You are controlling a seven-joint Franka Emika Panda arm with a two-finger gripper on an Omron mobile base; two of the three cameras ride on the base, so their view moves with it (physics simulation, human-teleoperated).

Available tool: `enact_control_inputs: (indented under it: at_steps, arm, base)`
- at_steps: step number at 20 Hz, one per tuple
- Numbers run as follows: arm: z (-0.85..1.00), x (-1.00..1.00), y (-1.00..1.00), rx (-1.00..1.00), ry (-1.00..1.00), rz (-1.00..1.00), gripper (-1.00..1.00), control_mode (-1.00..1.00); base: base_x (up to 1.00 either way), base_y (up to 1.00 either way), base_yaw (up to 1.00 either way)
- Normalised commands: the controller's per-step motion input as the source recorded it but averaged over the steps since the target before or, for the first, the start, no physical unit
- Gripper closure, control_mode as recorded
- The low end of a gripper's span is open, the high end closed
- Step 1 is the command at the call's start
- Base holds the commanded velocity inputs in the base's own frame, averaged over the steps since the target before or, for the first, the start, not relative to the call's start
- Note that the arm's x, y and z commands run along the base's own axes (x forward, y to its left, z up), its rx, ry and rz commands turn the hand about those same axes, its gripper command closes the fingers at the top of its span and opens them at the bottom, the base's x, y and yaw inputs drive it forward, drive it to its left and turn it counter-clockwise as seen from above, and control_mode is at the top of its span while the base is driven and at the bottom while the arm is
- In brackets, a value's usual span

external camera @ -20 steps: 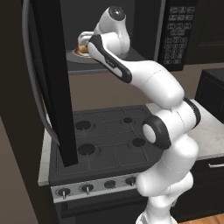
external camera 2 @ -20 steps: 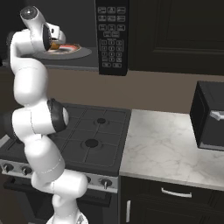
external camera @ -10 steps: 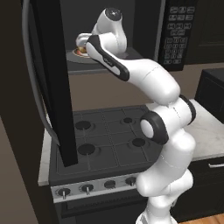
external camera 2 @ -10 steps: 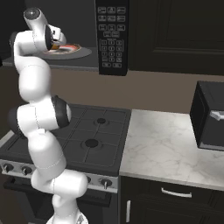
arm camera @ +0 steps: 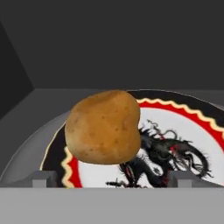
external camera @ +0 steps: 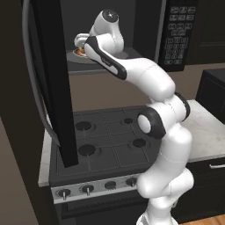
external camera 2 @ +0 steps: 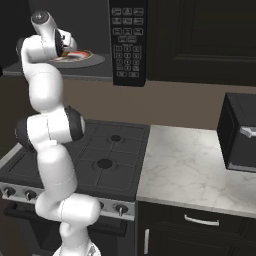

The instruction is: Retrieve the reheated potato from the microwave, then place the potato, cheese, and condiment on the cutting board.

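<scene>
The potato (arm camera: 104, 127), orange-brown and smooth, lies on a patterned plate (arm camera: 183, 127) inside the open microwave (external camera 2: 127, 42). My gripper (arm camera: 112, 178) is open just in front of it. One fingertip (arm camera: 43, 178) stands low at each side, and neither touches the potato. From the left base view, the gripper (external camera: 80, 43) reaches into the microwave's grey cavity over the plate (external camera: 75, 56). The plate (external camera 2: 82, 55) also peeks out beside my hand in the right base view. The cheese, the condiment and the cutting board are out of view.
The microwave's black door (external camera: 55, 83) hangs wide open at the left, close to my arm. Below is a dark stove (external camera 2: 102, 155) with knobs along its front. A marble counter (external camera 2: 190, 170) carries a black toaster oven (external camera 2: 242, 132) at the right.
My hand has edged slightly deeper into the microwave toward the potato and the elbow has shifted a little. The jaws stay open.
</scene>
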Motion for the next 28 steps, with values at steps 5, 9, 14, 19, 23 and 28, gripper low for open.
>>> enact_control_inputs:
  at_steps: [5, 9, 14, 19, 23, 28]
  arm:
    - [0.0, 0.3, 0.03, 0.0, 0.0, 0.0, -1.0, -1.0]
    - [0.0, 0.21, 0.06, 0.0, 0.0, 0.0, -1.0, -1.0]
    - [-0.01, 0.23, 0.07, 0.0, 0.0, 0.0, -1.0, -1.0]
    - [-0.07, 0.2, 0.04, 0.0, 0.0, 0.0, -1.0, -1.0]
    - [-0.21, 0.08, 0.02, 0.0, 0.05, 0.0, 1.0, -1.0]
    - [-0.11, -0.06, -0.01, 0.0, 0.04, 0.0, 1.0, -1.0]
  base:
    - [0.0, 0.0, 0.0]
    - [0.0, 0.0, 0.0]
    - [0.0, 0.0, 0.0]
    - [0.0, 0.0, 0.0]
    - [0.0, 0.0, 0.0]
    - [0.0, 0.0, 0.0]
